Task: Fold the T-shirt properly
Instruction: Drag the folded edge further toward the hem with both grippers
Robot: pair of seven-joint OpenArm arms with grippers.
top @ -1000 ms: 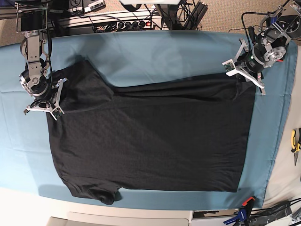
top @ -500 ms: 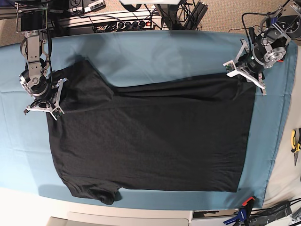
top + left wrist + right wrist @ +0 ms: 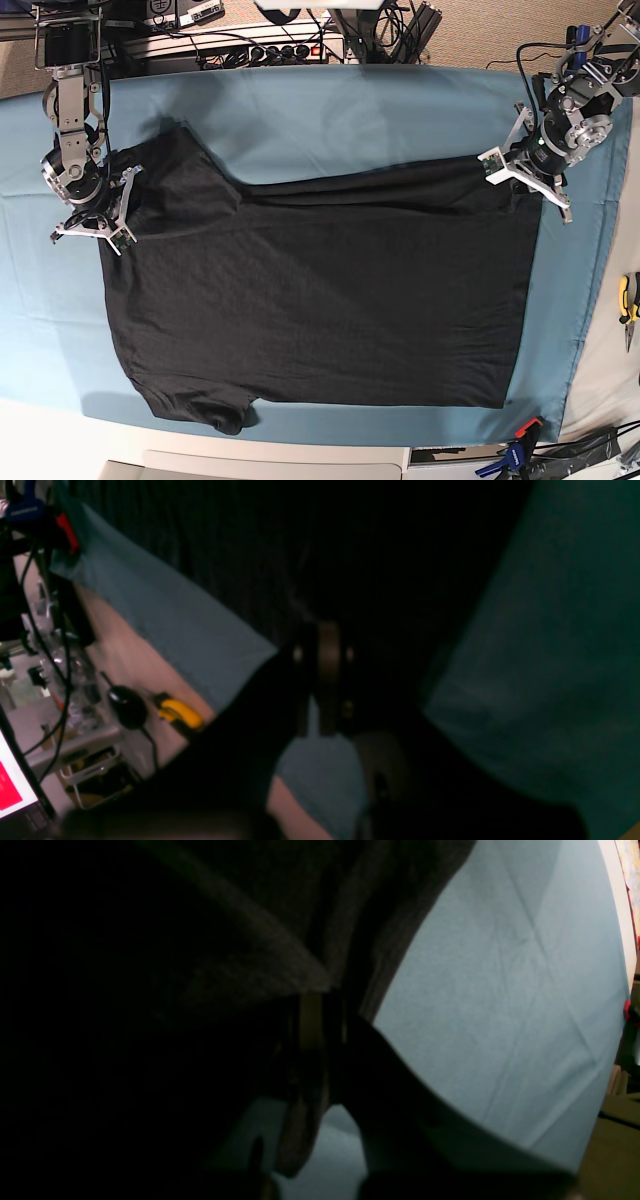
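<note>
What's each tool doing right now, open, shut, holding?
Left tool: shut on the shirt corner.
Right tool: shut on the shirt's sleeve edge.

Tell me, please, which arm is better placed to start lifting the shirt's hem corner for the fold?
The left hand: it sits closed on the T-shirt at its hem corner. The right hand grips the sleeve end opposite.

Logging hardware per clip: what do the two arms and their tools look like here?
Both arms are bare silver-grey metal with black round joint housings and black cables. The left tool and right tool each sit on a pale, wing-shaped bracket. A small green board shows beside the left tool. No sleeves or markings are legible.
</note>
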